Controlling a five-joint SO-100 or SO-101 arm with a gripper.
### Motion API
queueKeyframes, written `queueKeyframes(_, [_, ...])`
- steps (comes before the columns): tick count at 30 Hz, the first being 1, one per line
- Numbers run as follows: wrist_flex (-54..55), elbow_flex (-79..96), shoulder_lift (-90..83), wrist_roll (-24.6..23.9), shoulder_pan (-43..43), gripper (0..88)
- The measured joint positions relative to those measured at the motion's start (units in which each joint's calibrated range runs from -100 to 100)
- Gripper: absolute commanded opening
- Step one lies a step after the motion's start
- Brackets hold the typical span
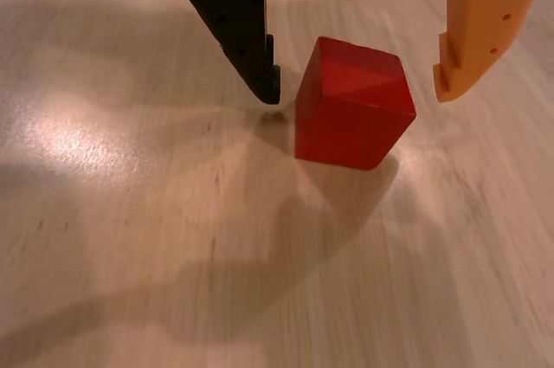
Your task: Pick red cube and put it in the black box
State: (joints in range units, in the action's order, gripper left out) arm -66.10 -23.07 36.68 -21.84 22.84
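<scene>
Surface: pale wood-grain surface (130,255), brightly lit, with a glare patch at the left of the wrist view and soft shadows cast across the lower half.
Red cube: the red cube (353,108) is seen resting on the surface, upper middle of the wrist view, turned so that one vertical edge faces the camera and two side faces are shown.
Cube relative to pincer: the cube is placed between the two fingers of the pincer (357,89), slightly below their tips in the view; no contact is seen on either side.
Black finger: the black finger (238,22) is seen just beside the cube's left upper corner, with a narrow gap left.
Orange finger: the orange finger (480,26) is held a little farther off, to the cube's right.
Pincer state: spread wide, nothing gripped.
Axis: no long axis is offered by a cube; because it is rotated, corners rather than flat faces may be met by the fingers.
Judged step: the grasp approach is judged nearly complete; a little more descent and closing appear to be called for.
Risk: the cube may be twisted or pushed as the fingers close.
</scene>
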Motion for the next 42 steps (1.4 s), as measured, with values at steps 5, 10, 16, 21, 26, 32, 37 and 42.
queueKeyframes(5, [0.0,0.0,0.0,0.0,0.0,22.5])
queueKeyframes(10, [0.0,0.0,0.0,0.0,0.0,12.4])
queueKeyframes(16, [0.0,0.0,0.0,0.0,-0.46,8.7])
queueKeyframes(21, [0.0,0.0,0.0,-0.12,-0.91,2.1])
queueKeyframes(26, [-2.1,-0.09,-0.08,-0.12,-0.84,1.6])
queueKeyframes(32, [-11.71,0.81,-7.13,3.86,2.21,1.2])
queueKeyframes(37, [-18.44,7.49,-20.97,11.41,5.49,1.2])
queueKeyframes(42, [-24.73,15.8,-34.65,20.52,7.78,1.2])
